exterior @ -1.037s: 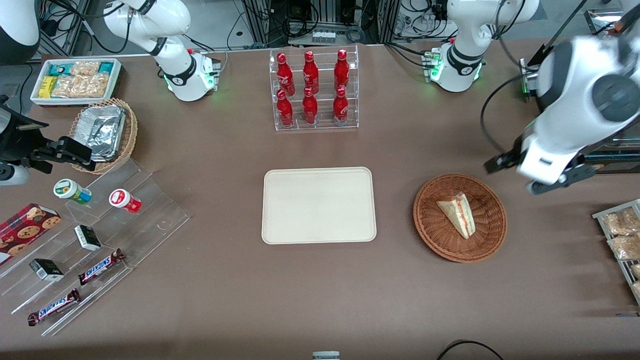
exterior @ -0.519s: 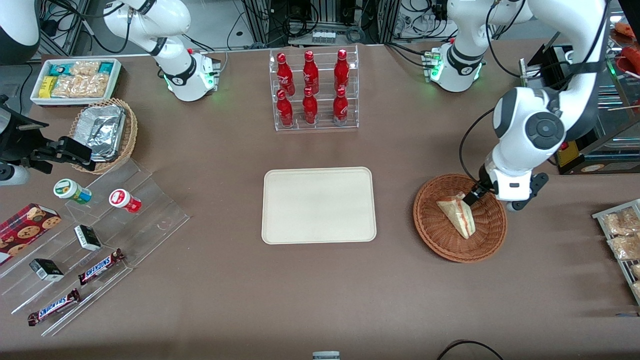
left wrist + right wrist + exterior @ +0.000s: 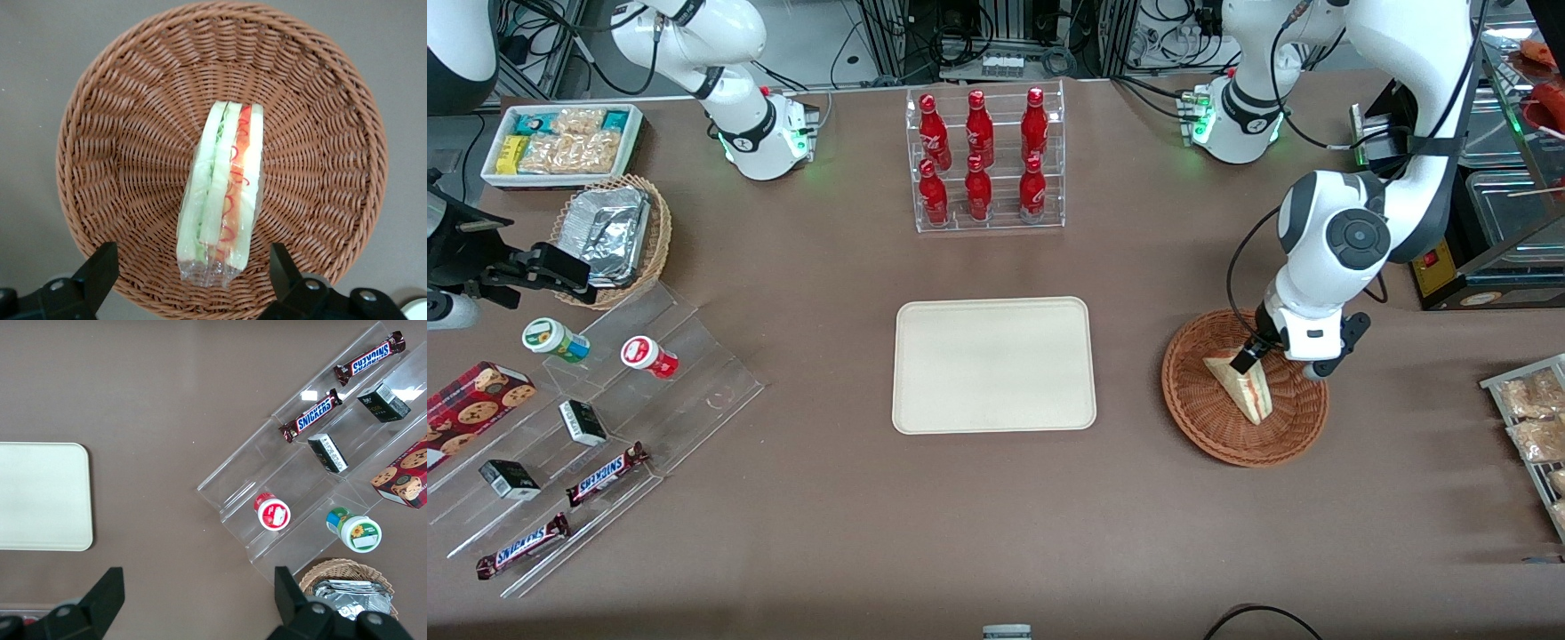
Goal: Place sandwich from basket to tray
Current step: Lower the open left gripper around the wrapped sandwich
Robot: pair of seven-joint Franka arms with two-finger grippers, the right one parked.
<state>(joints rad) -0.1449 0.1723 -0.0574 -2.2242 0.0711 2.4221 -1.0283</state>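
The sandwich (image 3: 1249, 391) (image 3: 220, 200), a wrapped wedge with green and red filling, lies in the round reddish-brown wicker basket (image 3: 1199, 431) (image 3: 320, 133). My left gripper (image 3: 1254, 360) (image 3: 190, 273) hangs just above the basket, over the end of the sandwich farther from the front camera. It is open, with one black finger (image 3: 100, 267) on each side of the sandwich's wrapped end and not touching it. The cream tray (image 3: 993, 364) (image 3: 40, 497) lies flat beside the basket, toward the parked arm's end, with nothing on it.
A clear rack of red bottles (image 3: 987, 160) stands farther from the front camera than the tray. A wire rack of snack packets (image 3: 1529, 418) sits at the working arm's end. A stepped acrylic stand (image 3: 605, 418) with snacks lies toward the parked arm's end.
The left arm has swung in from the working arm's end of the table and come down over the basket. Its open fingers now flank the sandwich's end. The sandwich has not moved.
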